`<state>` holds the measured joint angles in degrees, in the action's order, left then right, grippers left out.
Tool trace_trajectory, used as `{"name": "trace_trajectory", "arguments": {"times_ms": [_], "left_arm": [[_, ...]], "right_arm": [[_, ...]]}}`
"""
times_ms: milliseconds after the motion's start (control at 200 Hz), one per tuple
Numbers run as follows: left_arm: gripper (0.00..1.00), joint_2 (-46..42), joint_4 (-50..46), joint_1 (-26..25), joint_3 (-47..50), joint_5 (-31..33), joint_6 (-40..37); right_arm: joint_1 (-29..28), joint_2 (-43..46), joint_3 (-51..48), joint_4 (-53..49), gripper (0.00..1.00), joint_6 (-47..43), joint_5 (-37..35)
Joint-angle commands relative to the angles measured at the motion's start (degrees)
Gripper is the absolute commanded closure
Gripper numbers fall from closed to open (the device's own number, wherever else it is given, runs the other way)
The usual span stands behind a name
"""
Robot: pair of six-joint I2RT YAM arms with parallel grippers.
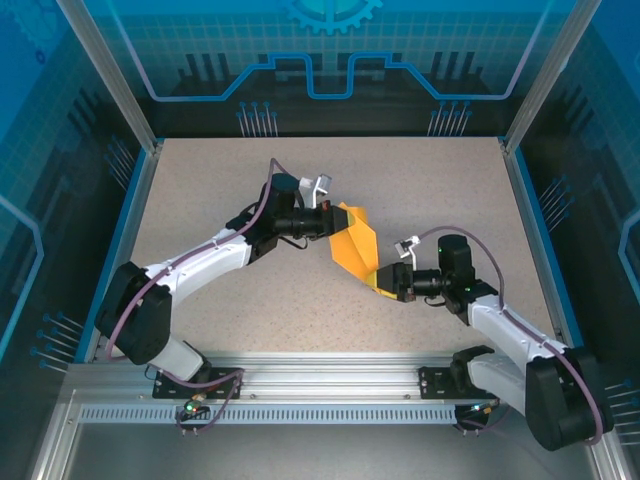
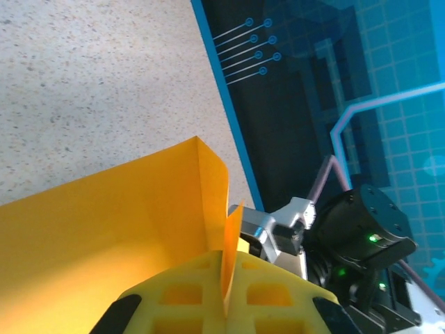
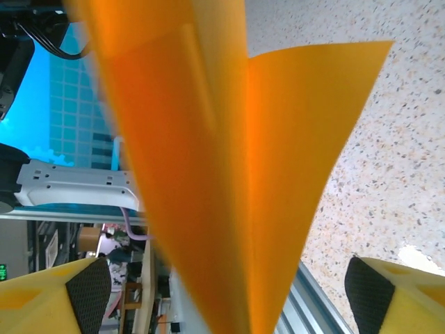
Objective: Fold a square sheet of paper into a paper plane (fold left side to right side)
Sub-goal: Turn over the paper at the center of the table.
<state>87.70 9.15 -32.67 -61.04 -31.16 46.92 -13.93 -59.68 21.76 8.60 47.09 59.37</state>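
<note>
Over the speckled beige table [image 1: 200,200], the thin, bright orange square sheet of paper [image 1: 356,245] is held mid-table, partly folded. It is pinched in the left pincer [image 1: 334,224]. The right pincer [image 1: 384,281] stands wide astride its near end and should be closed only once the edges are aligned.

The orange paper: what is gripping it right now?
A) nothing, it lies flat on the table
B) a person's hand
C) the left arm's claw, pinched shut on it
C: the left gripper is pinched shut on the orange paper, while the right gripper stands open around it.
</note>
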Motion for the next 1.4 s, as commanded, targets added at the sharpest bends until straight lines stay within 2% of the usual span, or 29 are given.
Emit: {"name": "trace_trajectory", "arguments": {"times_ms": [0, 405, 820, 880, 1010, 1105, 1185, 1251, 1396], "left_arm": [[1.00, 0.26, 4.05, 0.16, 0.39, -2.98, 2.40], [1.00, 0.33, 3.59, 0.22, 1.88, -3.14, 1.46], [0.99, 0.24, 2.88, 0.19, 2.94, -3.47, 0.16], [0.94, 0.01, 2.51, 0.31, 3.03, -3.35, -0.22], [0.75, -1.02, 0.21, 0.50, 3.03, -2.44, -2.25], [0.67, -2.51, -3.11, 1.00, 3.18, -0.89, -4.49], [0.51, -4.49, -6.20, 1.47, 3.93, 1.20, -6.58], [0.42, -6.66, -8.15, 2.05, 5.06, 2.95, -7.80], [0.30, -13.15, -13.07, 3.19, 7.77, 7.80, -10.98]], "right_arm": [[-0.97, -0.79, 2.87, 3.68, 0.19, 2.18, 2.41], [-0.39, 0.48, 7.18, 0.39, 0.52, 0.63, 0.77], [0.74, 1.74, 7.57, -3.22, 0.69, -1.74, -0.61], [0.79, 1.75, 7.87, -4.82, 0.73, -2.73, -1.12], [0.78, 1.76, 8.51, -9.16, 0.81, -5.45, -2.55], [0.82, 1.78, 9.15, -12.36, 0.87, -7.61, -3.93], [0.81, 1.79, 10.40, -17.00, 0.90, -10.76, -5.72], [0.56, 1.76, 12.20, -22.91, 0.91, -14.60, -8.91], [-1.36, 1.76, 16.30, -33.34, 0.93, -21.07, -17.97]]}}
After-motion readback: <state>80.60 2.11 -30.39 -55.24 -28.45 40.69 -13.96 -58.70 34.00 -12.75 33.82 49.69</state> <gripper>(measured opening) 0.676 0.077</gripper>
